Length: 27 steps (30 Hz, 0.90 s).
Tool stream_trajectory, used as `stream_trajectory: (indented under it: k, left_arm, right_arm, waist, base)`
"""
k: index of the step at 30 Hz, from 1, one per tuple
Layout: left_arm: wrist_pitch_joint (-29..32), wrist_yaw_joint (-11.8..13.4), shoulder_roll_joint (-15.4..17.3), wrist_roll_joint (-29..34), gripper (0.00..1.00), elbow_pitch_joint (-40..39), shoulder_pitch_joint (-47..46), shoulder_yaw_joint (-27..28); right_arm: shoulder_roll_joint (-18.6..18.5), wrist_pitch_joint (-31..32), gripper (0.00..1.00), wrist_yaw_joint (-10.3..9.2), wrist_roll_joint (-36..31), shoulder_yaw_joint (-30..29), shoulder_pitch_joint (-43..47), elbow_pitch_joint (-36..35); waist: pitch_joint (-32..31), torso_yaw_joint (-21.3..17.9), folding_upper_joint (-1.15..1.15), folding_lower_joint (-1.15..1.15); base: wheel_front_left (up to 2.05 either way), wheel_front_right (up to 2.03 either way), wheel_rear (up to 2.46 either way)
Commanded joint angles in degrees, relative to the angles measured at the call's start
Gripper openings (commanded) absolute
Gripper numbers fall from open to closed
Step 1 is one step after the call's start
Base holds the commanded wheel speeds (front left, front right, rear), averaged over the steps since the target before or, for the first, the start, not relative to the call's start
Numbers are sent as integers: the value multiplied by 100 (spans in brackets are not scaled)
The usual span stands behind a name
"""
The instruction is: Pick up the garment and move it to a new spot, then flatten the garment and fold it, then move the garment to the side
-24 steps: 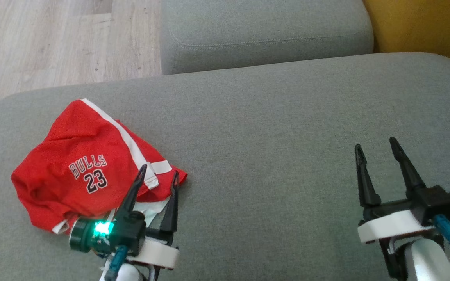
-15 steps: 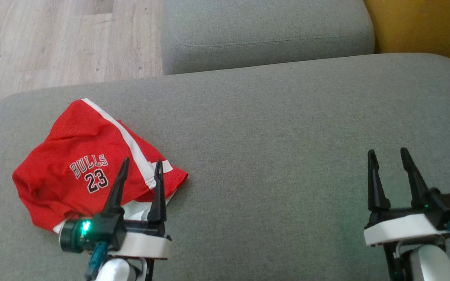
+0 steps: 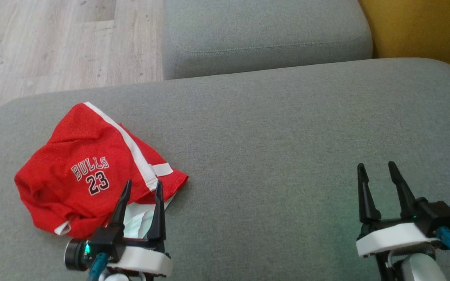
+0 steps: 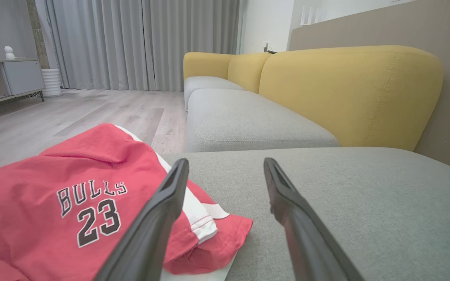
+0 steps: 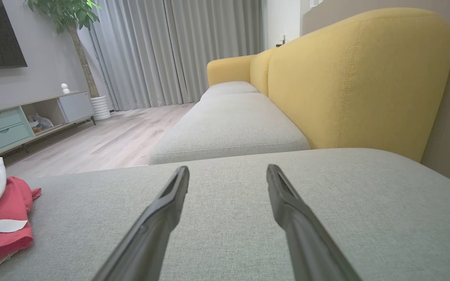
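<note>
The crumpled red mesh garment (image 3: 88,171), printed with "BULLS 23" in black with white outlines and crossed by a white stripe, lies on the left part of the wide grey fabric seat cushion (image 3: 272,132) in front of me. It is bunched and partly folded over itself, and a pale white layer shows from under its near edge.

My left gripper (image 3: 143,182) sits at that near right corner of the garment, its two long dark fingers spread wide and holding nothing. In my left wrist view, the left finger stands in front of the white stripe and the right finger is over bare cushion, with the red corner lying low between them. I cannot tell whether the left finger touches the fabric.

My right gripper (image 3: 376,165) is well apart from the garment, over the bare right part of the same cushion. Its fingers are just as widely spread and empty. In my right wrist view, the garment's corner shows at the far left edge.

Beyond the cushion lies a second grey seat cushion (image 3: 264,35). A mustard-yellow upholstered backrest (image 3: 424,27) runs along the right, and pale wood plank flooring (image 3: 53,43) lies to the left.
</note>
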Motion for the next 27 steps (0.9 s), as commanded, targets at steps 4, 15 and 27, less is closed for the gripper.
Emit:
stream_trajectory:
  k: [4,15,27]
  left_arm:
    - [-55,-40,-45,73,100,-51,-211,277]
    - [-55,-86,-117,193,100,-13,-221,447]
    - [-55,-15,-138,276,100,125,-155,693]
  right_arm:
    - [-56,-78,100,-4,68,206,-170,-84]
    - [-56,-78,100,-4,133,328,-150,-44]
    - [-56,-78,100,-4,257,763,-65,-73]
  waist:
    - [-15,1,0,0]
    - [-48,237,0,0]
    - [-188,1140,0,0]
  base:
    - [0,0,0]
    - [0,0,0]
    - [0,0,0]
